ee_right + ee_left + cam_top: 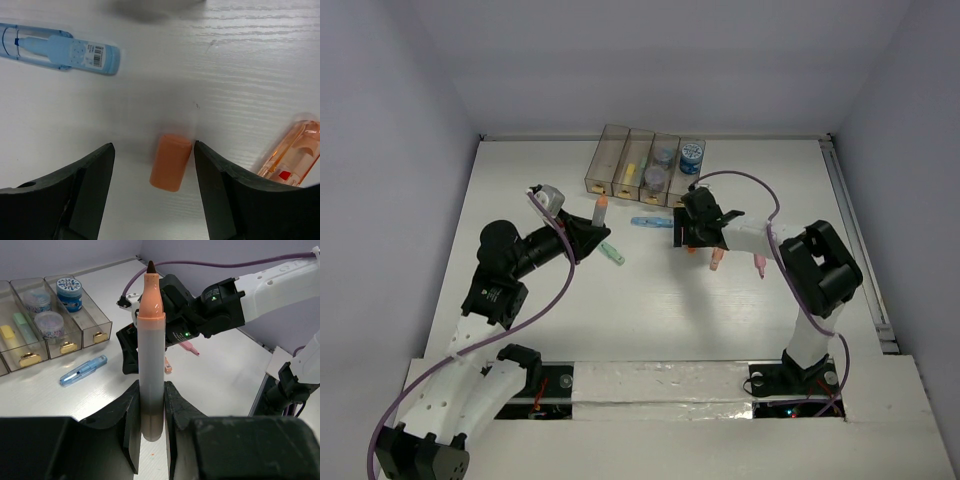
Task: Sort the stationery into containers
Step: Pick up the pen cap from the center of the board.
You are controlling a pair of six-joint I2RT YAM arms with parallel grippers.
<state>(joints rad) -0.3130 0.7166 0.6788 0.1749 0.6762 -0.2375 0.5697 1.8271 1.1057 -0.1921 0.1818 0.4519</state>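
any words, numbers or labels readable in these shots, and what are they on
None can be read.
blue stick: a barcode and tiny print, too blurred to read.
blue roll: patterned print on its top, too small to read.
yellow end tag: no lettering visible.
orange marker: no print visible on the barrel.

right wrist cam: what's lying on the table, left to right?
Blue stick with a barcode label → orange cap → translucent orange stick, cut off by the right edge.
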